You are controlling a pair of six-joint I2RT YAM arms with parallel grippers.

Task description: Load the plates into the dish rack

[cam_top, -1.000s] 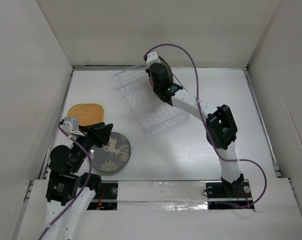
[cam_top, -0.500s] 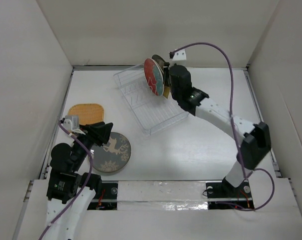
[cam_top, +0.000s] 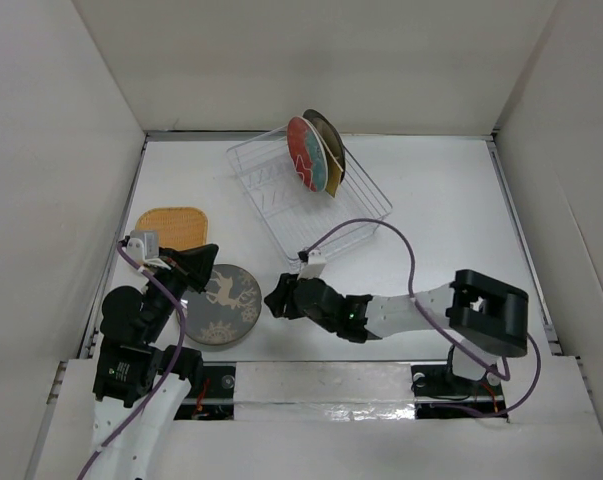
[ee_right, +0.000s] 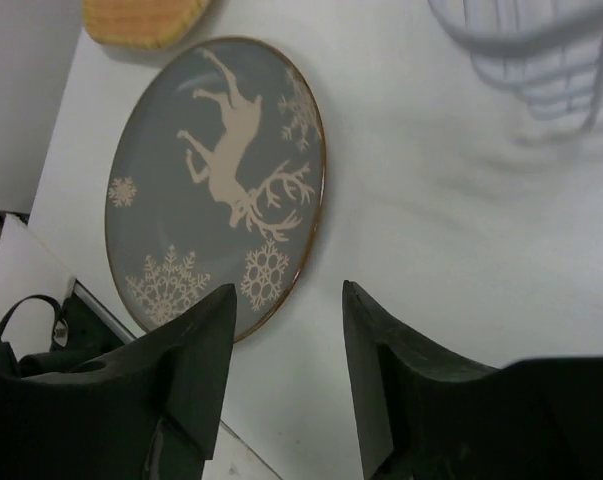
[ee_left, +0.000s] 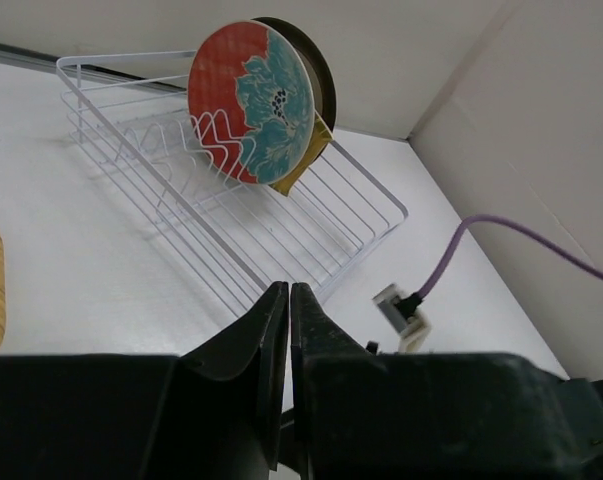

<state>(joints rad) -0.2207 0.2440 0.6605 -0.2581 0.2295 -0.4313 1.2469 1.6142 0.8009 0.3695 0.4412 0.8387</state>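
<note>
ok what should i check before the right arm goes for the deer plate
1. right tool open and empty: ok
2. deer plate rim lined up between its fingers: ok, the rim is just ahead and not yet gripped
3. left tool clear of that plate: ok, it is shut high above the plate's left edge
4. free prongs in the dish rack: ok, the near rows are bare
5. red-and-teal plate standing on edge at the far end: ok
6. purple cable clear of the rack: cannot tell, it loops over the near corner
</note>
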